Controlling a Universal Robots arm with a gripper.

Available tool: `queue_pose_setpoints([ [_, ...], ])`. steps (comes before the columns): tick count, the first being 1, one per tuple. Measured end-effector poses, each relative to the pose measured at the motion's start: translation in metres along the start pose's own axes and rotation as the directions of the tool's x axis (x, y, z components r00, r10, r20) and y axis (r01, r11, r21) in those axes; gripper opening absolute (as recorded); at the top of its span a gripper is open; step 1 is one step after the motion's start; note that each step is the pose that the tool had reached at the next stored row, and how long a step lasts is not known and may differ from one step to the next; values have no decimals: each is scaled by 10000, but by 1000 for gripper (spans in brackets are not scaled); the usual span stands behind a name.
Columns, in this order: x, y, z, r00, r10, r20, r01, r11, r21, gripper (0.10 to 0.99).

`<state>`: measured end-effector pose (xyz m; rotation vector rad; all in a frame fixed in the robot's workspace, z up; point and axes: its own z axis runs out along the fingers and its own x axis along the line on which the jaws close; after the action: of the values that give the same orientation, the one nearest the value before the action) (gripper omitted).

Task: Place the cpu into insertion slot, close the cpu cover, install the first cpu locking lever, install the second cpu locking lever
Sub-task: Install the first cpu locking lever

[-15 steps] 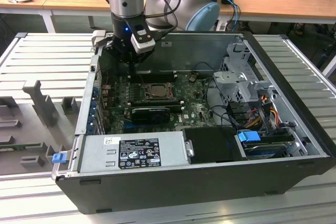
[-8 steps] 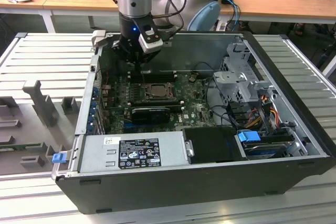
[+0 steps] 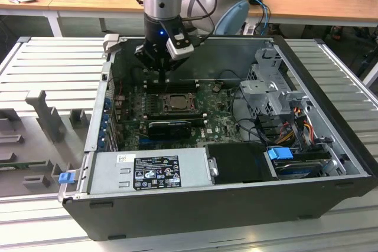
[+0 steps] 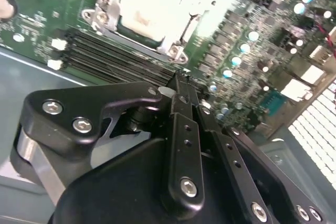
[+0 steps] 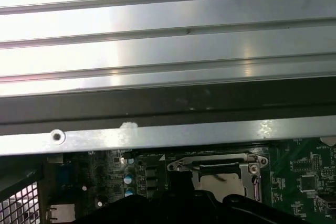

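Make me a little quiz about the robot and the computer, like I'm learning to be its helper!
1. True or false: the cpu already sits in the insertion slot.
2. Pick one: the claw hangs A) inside the open computer case, near the slot; B) over a wooden desk; C) above a grey rack.
3. Fill in the blank: the circuit board around the slot is ___ in colour.
Key: 1 true; 2 A; 3 green.
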<state>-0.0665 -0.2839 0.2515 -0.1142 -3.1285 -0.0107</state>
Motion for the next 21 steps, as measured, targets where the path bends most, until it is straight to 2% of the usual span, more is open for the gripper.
queue_pose_setpoints([
  [3, -96, 8, 0, 10000, 0, -48, 0, 10000, 3, 106],
  [7, -123, 10, 7, 10000, 1, -54, -1, 10000, -17, 106],
  [8, -123, 1, 13, 10000, -1, -18, 1, 10000, -21, 106],
  [9, -124, -2, 16, 9999, -18, 106, 19, 10000, -29, 106],
  [11, -124, -1, 25, 9997, -100, 244, 101, 9999, -47, 106],
  [13, -124, 0, 60, 9992, -308, 246, 311, 9995, -105, 106],
  [14, -136, 4, 73, 9991, -345, 241, 349, 9993, -147, 106],
  [15, -143, 4, 74, 9991, -344, 237, 350, 9991, -259, 106],
  [17, -161, 7, 81, 9991, -346, 226, 359, 9975, -604, 106],
  [21, -214, 20, 154, 9991, -356, 225, 369, 9974, -615, 106],
])
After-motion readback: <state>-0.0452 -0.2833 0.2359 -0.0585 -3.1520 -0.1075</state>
